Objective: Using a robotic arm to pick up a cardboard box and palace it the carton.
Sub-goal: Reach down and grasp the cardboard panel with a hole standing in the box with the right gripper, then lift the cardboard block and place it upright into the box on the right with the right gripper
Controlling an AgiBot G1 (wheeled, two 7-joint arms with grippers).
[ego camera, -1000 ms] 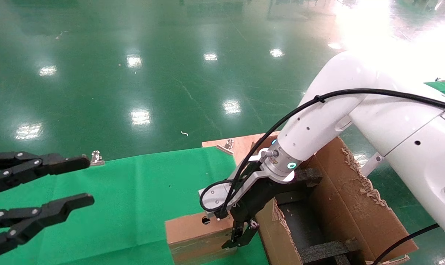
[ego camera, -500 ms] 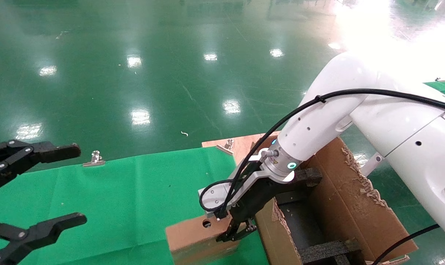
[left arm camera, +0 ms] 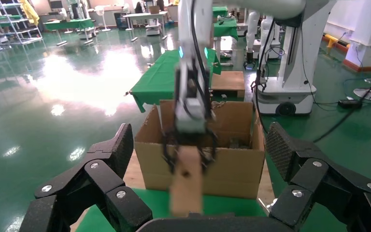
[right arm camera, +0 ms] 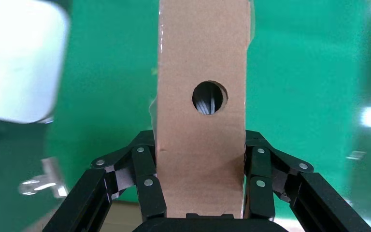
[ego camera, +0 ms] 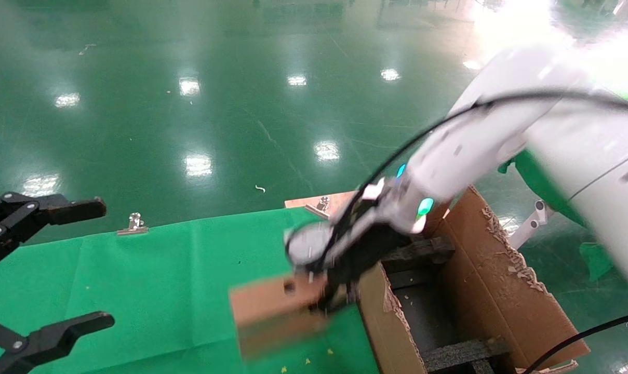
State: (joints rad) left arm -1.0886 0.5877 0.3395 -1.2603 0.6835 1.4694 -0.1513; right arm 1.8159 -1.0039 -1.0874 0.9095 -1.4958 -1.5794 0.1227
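The small brown cardboard box (ego camera: 272, 311), with a round hole in its narrow face, hangs tilted just above the green cloth beside the carton's near wall. My right gripper (ego camera: 336, 297), on the white robotic arm (ego camera: 464, 150), is shut on the box's end. In the right wrist view its black fingers (right arm camera: 147, 181) press both sides of the box (right arm camera: 203, 58). The large carton (ego camera: 500, 291) with ragged flaps stands at the right, black foam inserts (ego camera: 423, 249) inside. My left gripper (ego camera: 102, 262) is open at the far left. It faces the box (left arm camera: 186, 181) and the carton (left arm camera: 236, 164).
A green cloth (ego camera: 189, 270) covers the table, held by metal clips (ego camera: 133, 223) (ego camera: 321, 204) at its far edge. A bare wooden board corner (ego camera: 339, 200) shows behind the carton. Glossy green floor lies beyond.
My right gripper has closed on the cardboard box and lifted it off the cloth, with the arm swinging upward. My left gripper has spread wider.
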